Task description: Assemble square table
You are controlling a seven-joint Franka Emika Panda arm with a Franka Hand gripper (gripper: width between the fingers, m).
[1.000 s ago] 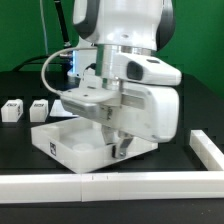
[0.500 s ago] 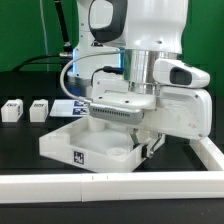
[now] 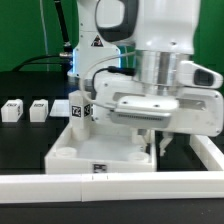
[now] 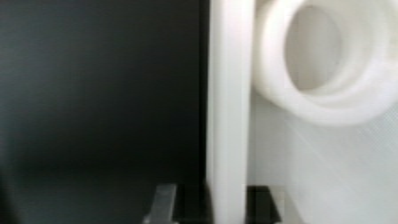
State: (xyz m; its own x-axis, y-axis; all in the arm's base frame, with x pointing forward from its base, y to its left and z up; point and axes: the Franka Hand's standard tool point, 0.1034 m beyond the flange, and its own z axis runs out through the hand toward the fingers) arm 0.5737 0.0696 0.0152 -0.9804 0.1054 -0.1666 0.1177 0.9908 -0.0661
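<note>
We see fingers [image 4: 169,207] clamped on the rim of the square top [image 3: 95,152], next to a corner socket [image 4: 338,60]. Top lies on the table [image 3: 25,145], just beside the long white wall [image 3: 150,185]. Two leg blocks [image 3: 12,109] sit close together, on the exterior view's left.

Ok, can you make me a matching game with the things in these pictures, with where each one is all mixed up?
Things
1. table top
2. two leg blocks
3. long white wall
4. gripper

Places or states
A. standing side by side at the exterior view's left
B. lying long across the front of the scene
C. closed on a raised white rim
D. in the middle, under the arm, round sockets in its corners

Pairs: 1-D, 2-A, 3-B, 4-C
</note>
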